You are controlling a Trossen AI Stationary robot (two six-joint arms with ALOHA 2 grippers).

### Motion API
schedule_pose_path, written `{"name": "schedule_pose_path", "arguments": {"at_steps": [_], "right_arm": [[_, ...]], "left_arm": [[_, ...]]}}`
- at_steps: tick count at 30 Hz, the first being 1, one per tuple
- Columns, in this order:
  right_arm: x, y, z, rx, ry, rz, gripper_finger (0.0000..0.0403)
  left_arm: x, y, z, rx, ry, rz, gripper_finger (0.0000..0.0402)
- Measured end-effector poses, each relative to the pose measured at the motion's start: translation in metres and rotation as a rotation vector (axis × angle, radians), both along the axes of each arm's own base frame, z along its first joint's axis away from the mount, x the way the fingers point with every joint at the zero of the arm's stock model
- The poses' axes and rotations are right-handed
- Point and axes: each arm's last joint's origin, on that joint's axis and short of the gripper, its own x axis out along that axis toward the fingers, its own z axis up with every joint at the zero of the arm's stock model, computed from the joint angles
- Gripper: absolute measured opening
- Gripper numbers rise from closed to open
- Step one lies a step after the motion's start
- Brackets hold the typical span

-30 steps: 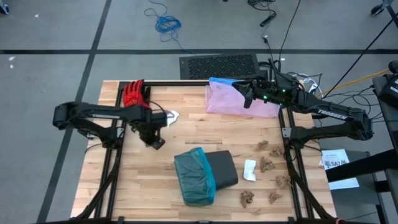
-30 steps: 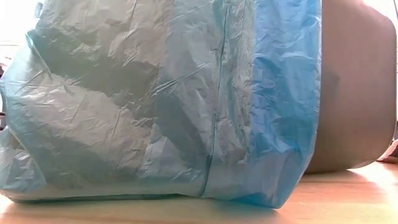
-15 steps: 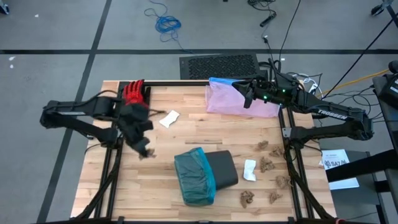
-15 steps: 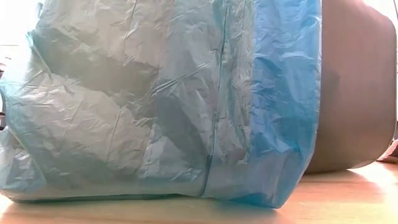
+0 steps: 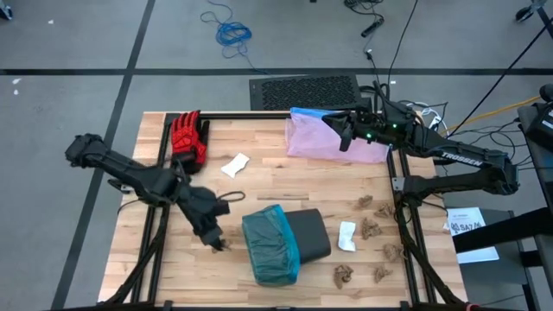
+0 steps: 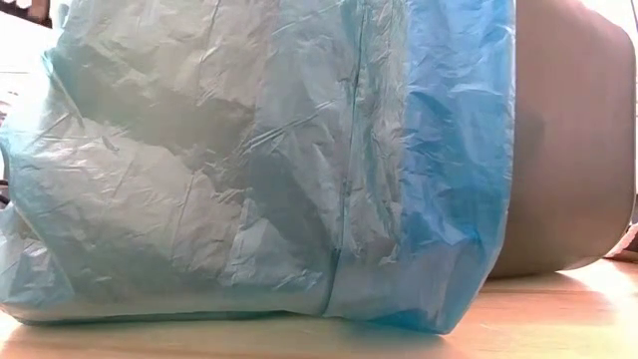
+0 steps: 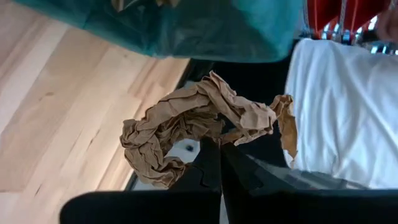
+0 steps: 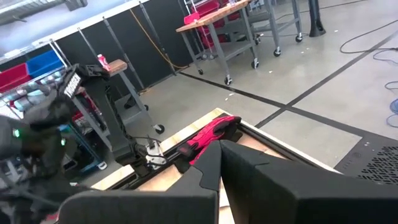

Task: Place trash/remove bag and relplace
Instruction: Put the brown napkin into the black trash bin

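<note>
Left wrist view shows my left gripper (image 7: 219,149) pinching a crumpled brown paper wad (image 7: 186,127), carried toward the bag (image 5: 270,244) lining the toppled bin (image 5: 311,233) near the table's front edge; my right gripper (image 5: 344,138), jaws pressed together, waits at the back edge.

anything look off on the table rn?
Yes. The bin lies tipped on its side mid-table, teal bag still over its mouth. Crumpled brown paper wads are scattered on the table to its right. The left gripper, beside the bag, is shut on one wad.
</note>
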Motion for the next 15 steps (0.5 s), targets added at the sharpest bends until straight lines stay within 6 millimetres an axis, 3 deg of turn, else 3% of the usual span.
{"name": "schedule_pose_path", "arguments": {"at_steps": [6,9,15], "right_arm": [[-0.001,0.002,0.001,0.005,-0.007,0.040,0.0000],[-0.001,0.002,0.001,0.006,-0.010,0.045,0.0000],[-0.002,0.002,0.002,0.008,-0.013,0.048,0.0000]], "left_arm": [[0.008,-0.012,-0.024,-0.002,-0.173,0.187,0.0000],[0.012,-0.013,-0.038,0.048,-0.180,0.273,0.0000],[0.018,-0.030,-0.063,0.081,-0.081,0.208,0.0000]]}}
